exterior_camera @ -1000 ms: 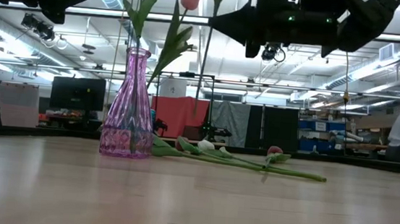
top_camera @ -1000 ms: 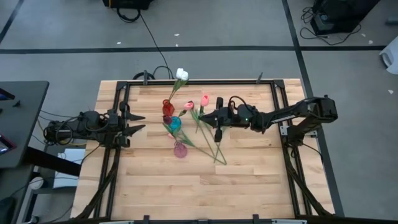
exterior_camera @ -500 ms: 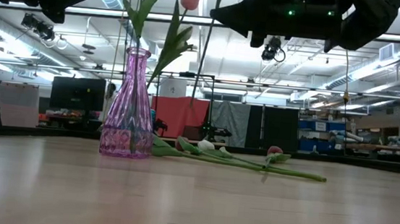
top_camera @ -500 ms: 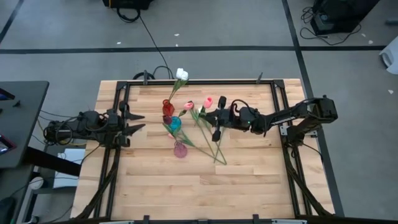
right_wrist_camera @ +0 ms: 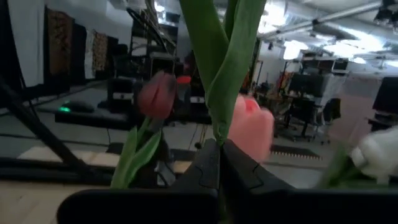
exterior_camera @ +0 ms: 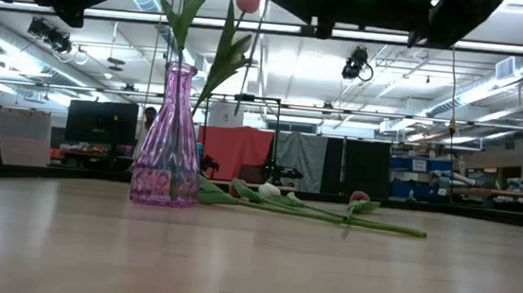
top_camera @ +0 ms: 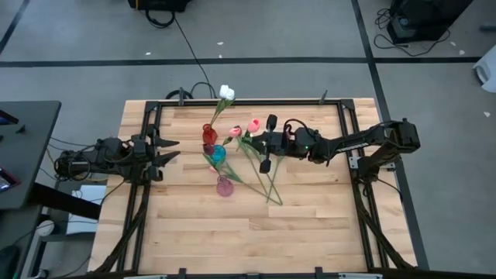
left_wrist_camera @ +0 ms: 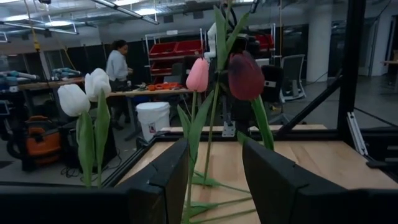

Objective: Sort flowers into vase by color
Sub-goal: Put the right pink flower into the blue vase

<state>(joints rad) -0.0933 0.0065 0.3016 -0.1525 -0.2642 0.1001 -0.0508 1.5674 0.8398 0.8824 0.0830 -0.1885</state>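
Observation:
Three small vases stand mid-table: red [top_camera: 208, 136], teal [top_camera: 218, 154] and purple [top_camera: 224, 186]. A white tulip [top_camera: 225, 92] leans out of the red vase. A pink tulip [top_camera: 235, 131] rises by the teal one, and a maroon tulip [left_wrist_camera: 245, 76] stands among them. Several tulips [top_camera: 266, 177] lie flat on the table right of the vases. My right gripper [top_camera: 258, 140] is just right of the vases, shut on a pink tulip [top_camera: 254, 124]. My left gripper [top_camera: 172, 152] waits open, left of the vases. My right gripper pinches the pink tulip's green stem [right_wrist_camera: 219, 132] between its two shut fingers, where the leaves fork. The fingers come level from the table's right side and lie across the stem. The tulip is lifted clear and roughly upright, with its lower stem [exterior_camera: 249, 70] hanging below the gripper.
Black frame rails [top_camera: 248, 101] run along the table's far, left and right edges. In the low view only the purple vase [exterior_camera: 169, 138] shows in full, with the lying tulips [exterior_camera: 313, 208] to the right of it. A person [left_wrist_camera: 117, 62] stands in the room beyond.
My right gripper has risen and shifted a little toward the table's left edge, nearer the vases, and has stayed shut. The held tulip has gone up with it, so its hanging stem now ends higher and closer to the purple vase.

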